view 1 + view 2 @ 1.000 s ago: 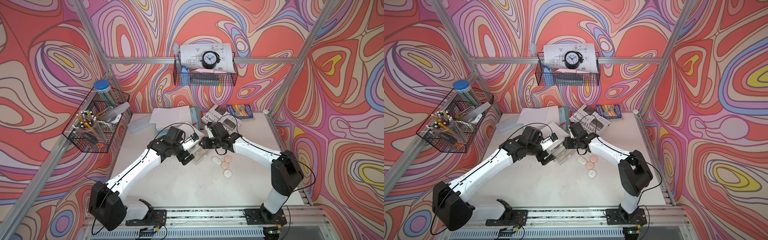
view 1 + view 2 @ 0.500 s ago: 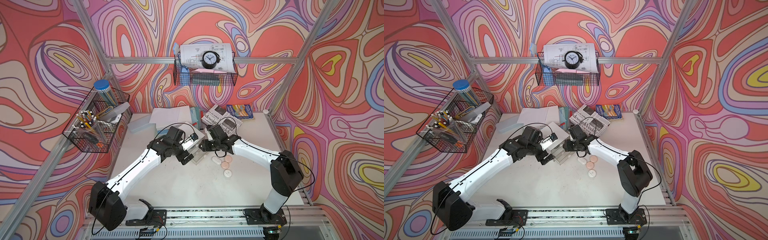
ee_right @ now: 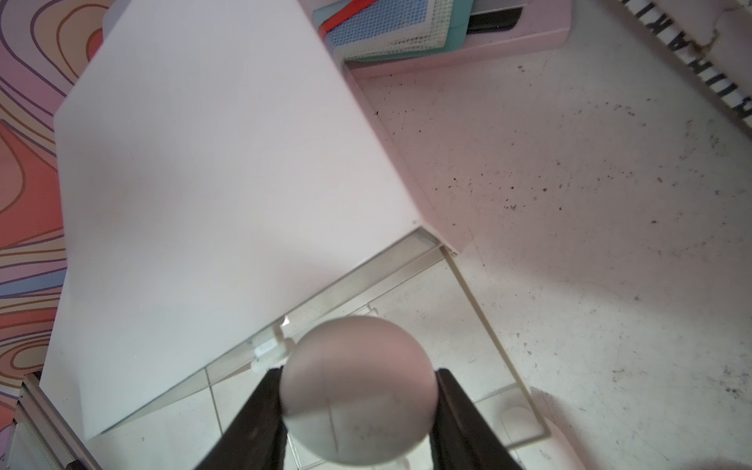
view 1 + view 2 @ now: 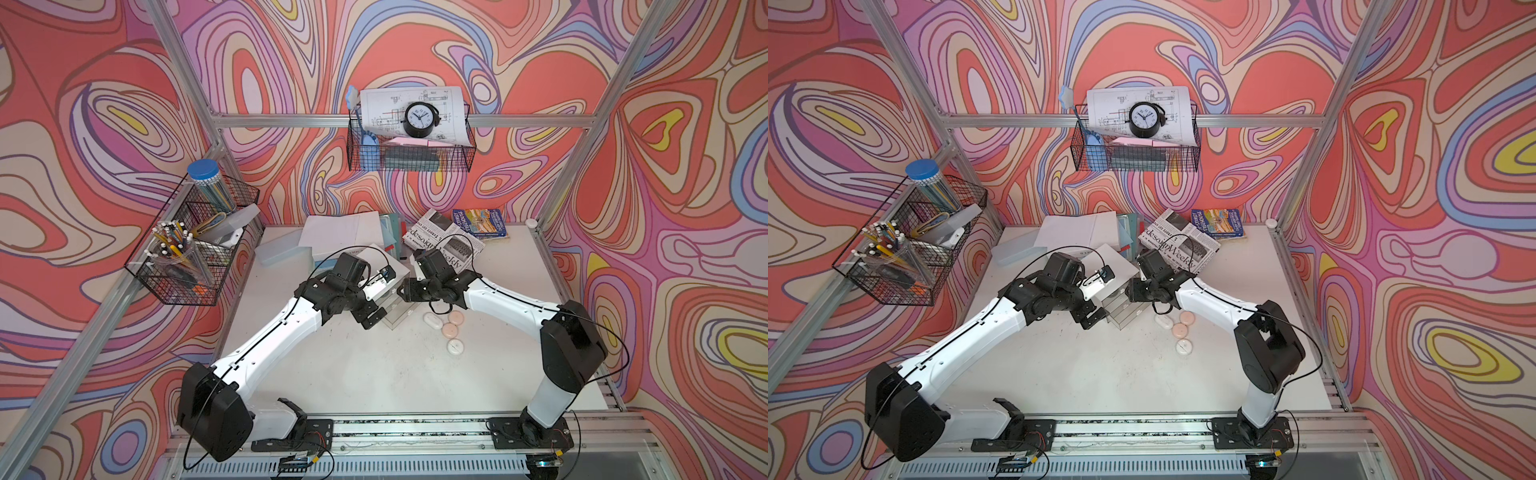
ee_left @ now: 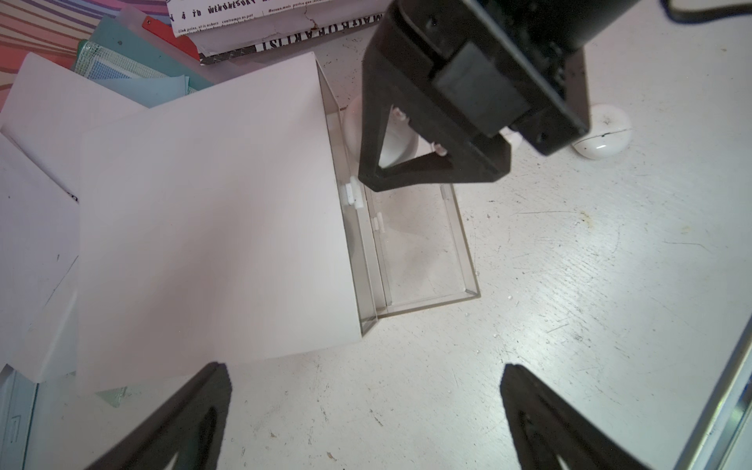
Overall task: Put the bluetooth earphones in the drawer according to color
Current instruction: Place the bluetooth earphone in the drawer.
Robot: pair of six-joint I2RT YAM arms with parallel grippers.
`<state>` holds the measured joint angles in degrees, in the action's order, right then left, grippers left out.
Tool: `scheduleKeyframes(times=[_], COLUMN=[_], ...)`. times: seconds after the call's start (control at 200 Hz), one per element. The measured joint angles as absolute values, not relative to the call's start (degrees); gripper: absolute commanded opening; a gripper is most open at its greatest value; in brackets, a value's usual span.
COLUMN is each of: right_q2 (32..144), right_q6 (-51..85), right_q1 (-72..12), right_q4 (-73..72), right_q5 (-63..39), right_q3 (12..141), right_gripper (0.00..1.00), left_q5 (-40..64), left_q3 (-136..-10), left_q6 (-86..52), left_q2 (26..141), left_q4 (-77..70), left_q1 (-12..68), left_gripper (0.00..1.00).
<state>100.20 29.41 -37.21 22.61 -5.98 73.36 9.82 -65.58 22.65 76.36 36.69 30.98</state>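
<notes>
My right gripper (image 3: 358, 371) is shut on a white bluetooth earphone (image 3: 358, 390) and holds it over the pulled-out clear drawer (image 3: 480, 325) of a white drawer unit (image 3: 224, 183). In the left wrist view the same earphone (image 5: 352, 122) shows behind the right gripper's fingers (image 5: 431, 171), above the drawer (image 5: 419, 252). My left gripper (image 5: 364, 368) is open and empty, just in front of the drawer (image 4: 397, 318). On the table right of the drawer lie two white earphones (image 4: 433, 321) (image 4: 456, 345) and two pale pink ones (image 4: 456, 318) (image 4: 450, 330).
Behind the drawer unit (image 4: 386, 266) lie papers (image 4: 338, 228), folders, a newspaper (image 4: 444, 237) and a book (image 4: 480, 218). Wire baskets hang on the left wall (image 4: 187, 249) and back wall (image 4: 409, 153). Both arms (image 4: 282, 328) (image 4: 507, 303) meet at the drawer.
The right gripper has shifted slightly by the drawer, still holding the white earphone. The left arm and the earphones on the table have not moved.
</notes>
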Motion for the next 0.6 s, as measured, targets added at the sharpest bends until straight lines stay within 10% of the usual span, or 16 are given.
scheduleKeyframes(times=[0.601], right_q2=[100.05], right_q6=[30.02], right_q1=[-37.21], right_q4=[21.67], right_q5=[-4.25], right_q3=[72.42], right_gripper=[0.84], left_q5=[9.89], left_q3=[-65.63], left_q6=[22.59], left_q2=[76.27], left_q4=[36.67], left_q1=[30.98], left_gripper=[0.98])
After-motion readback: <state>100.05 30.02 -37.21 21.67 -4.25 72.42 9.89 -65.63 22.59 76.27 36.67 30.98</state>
